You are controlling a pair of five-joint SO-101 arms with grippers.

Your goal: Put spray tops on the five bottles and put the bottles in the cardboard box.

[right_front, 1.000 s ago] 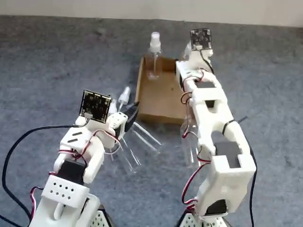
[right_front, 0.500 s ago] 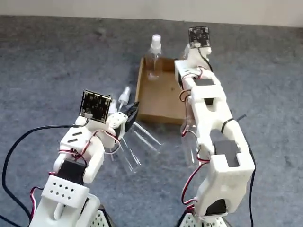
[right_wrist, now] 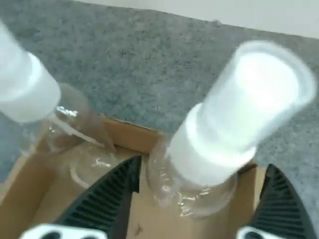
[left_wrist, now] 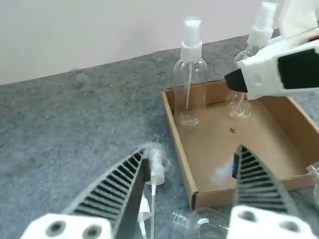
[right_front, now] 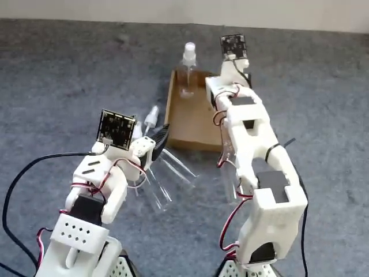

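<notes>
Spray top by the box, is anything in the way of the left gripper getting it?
Nothing visible is. The spray top lies on the carpet right below the open left gripper.

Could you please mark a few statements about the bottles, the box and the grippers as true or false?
1. A capped bottle stands upright in the box. True.
2. The right gripper is open around a second bottle in the box. True.
3. The left gripper is shut on a spray top. False: it is open, and the spray top lies on the table beside one jaw.
4. All five bottles are in the box. False: an uncapped bottle lies on the table outside it.
</notes>
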